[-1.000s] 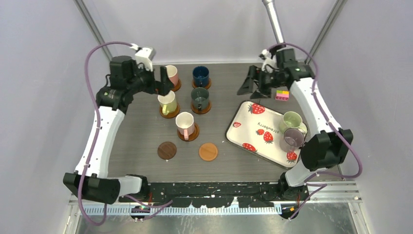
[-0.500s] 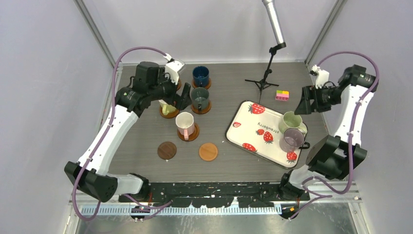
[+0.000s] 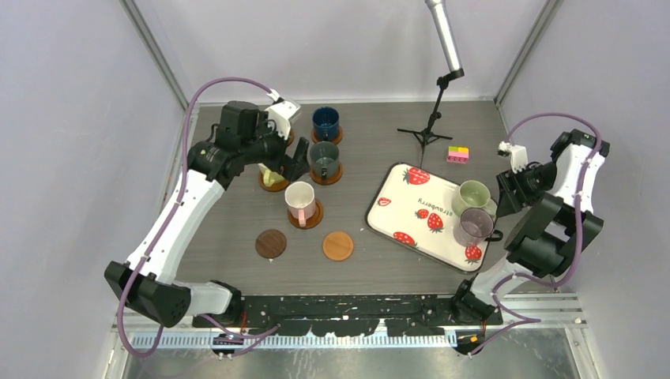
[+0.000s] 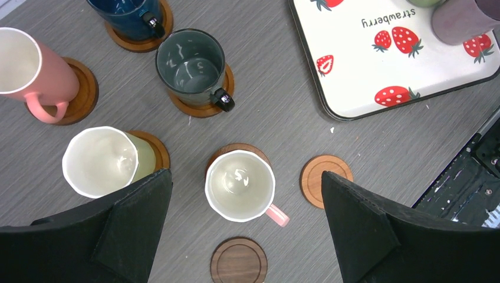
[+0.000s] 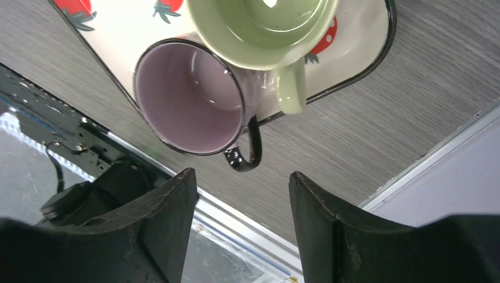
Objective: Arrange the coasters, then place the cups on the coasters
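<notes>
Now | left claw (image 4: pixel 246 177) and right claw (image 5: pixel 240 174) spread, empty | risk: green mug (image 5: pixel 259 29) may be knocked when adjacent purple mug (image 5: pixel 188 97) is gripped

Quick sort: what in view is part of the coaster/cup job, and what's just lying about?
Job: pink cup, dark blue cup, dark grey cup, pale yellow cup, cream-pink cup, each on a coaster; green cup and purple cup, on the strawberry tray; dark empty coaster, light empty coaster.
Lying about: that tray, microphone stand, coloured block.
</notes>
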Robot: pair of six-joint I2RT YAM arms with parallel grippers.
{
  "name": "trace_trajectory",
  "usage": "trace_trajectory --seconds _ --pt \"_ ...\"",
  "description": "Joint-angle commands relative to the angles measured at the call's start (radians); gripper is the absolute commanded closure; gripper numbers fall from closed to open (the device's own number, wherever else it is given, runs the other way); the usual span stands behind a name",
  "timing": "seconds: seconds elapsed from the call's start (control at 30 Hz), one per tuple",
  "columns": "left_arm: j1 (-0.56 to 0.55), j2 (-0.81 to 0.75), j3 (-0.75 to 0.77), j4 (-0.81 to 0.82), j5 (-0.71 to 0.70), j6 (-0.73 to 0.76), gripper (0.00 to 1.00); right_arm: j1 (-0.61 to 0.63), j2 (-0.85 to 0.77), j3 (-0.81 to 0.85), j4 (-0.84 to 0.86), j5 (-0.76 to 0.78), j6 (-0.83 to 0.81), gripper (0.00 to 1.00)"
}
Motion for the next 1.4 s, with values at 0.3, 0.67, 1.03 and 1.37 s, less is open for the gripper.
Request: trace_trajectory --seconds 0.3,0.67,1.03,1.37 --pt "-0.003 -0.004 0.006 0.025 0.017 -0.019 0.00 0.037 0.107 -0.061 0.142 0.048 -0.063 0.43" --pt "-0.003 -0.006 -0.006 0.032 0.013 -0.028 0.00 0.149 0.094 -0.176 0.222 0.044 -0.022 0.48" --pt "-0.003 -0.011 -0.021 0.045 0.013 -0.045 0.00 0.314 0.045 -0.258 0.287 -0.029 0.181 0.57" --pt "-0.003 0.009 -0.039 0.081 0.010 -0.106 0.00 0.483 -0.002 -0.293 0.487 -0.045 0.557 0.66"
